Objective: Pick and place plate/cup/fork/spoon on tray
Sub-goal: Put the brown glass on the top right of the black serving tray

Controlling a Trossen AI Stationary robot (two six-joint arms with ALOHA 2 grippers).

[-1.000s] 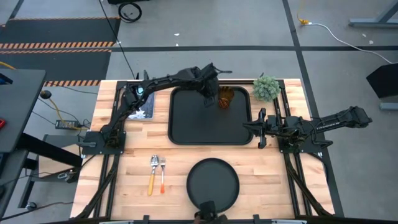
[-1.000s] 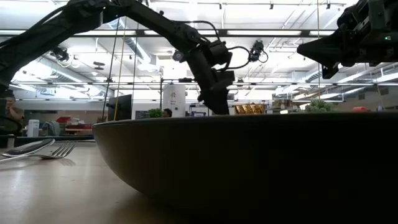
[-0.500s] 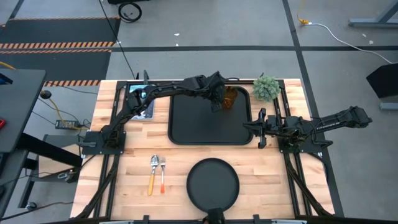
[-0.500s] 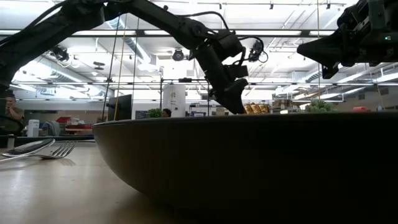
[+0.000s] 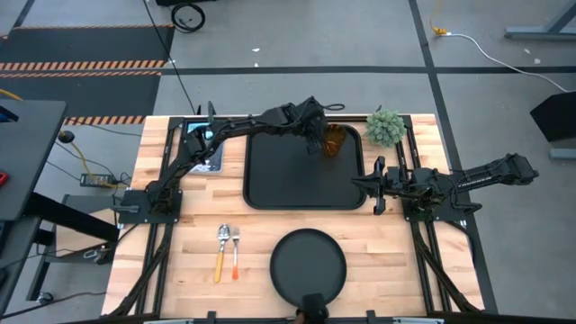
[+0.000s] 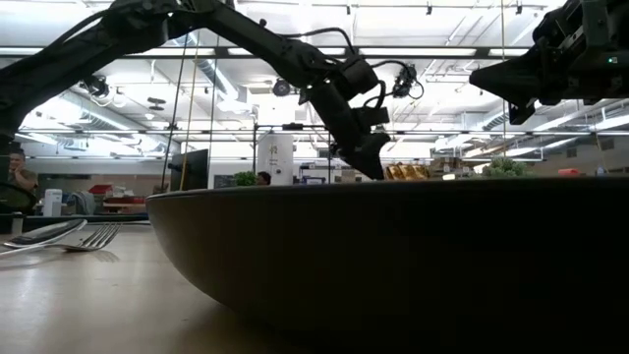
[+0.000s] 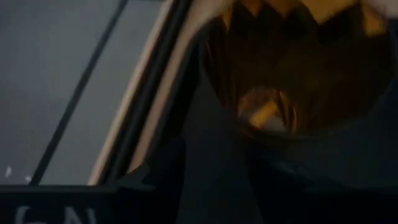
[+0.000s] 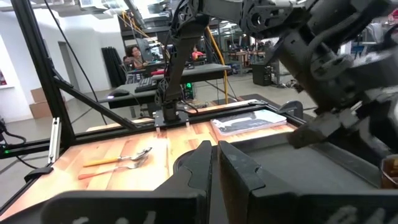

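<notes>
Barely shifted since half a second ago, the left gripper (image 5: pixel 317 142) hangs over the tray's far right corner, tight against the cup (image 5: pixel 332 141)

Nearest the front edge, the plate (image 5: pixel 308 266) lies on the bare wood, with the spoon (image 5: pixel 221 251) and the fork (image 5: pixel 236 252) side by side to its left, handles toward the front. Beyond them the tray (image 5: pixel 279 175) holds only the cup, which stands in its far right corner; the left wrist view looks straight down into the cup's amber mouth (image 7: pixel 292 74), and I cannot tell how wide those fingers stand or whether they grip it. At the tray's right rim the right gripper (image 5: pixel 375 184) waits with its fingers pressed together on nothing. A small green plant (image 5: pixel 385 127) sits past that corner
</notes>
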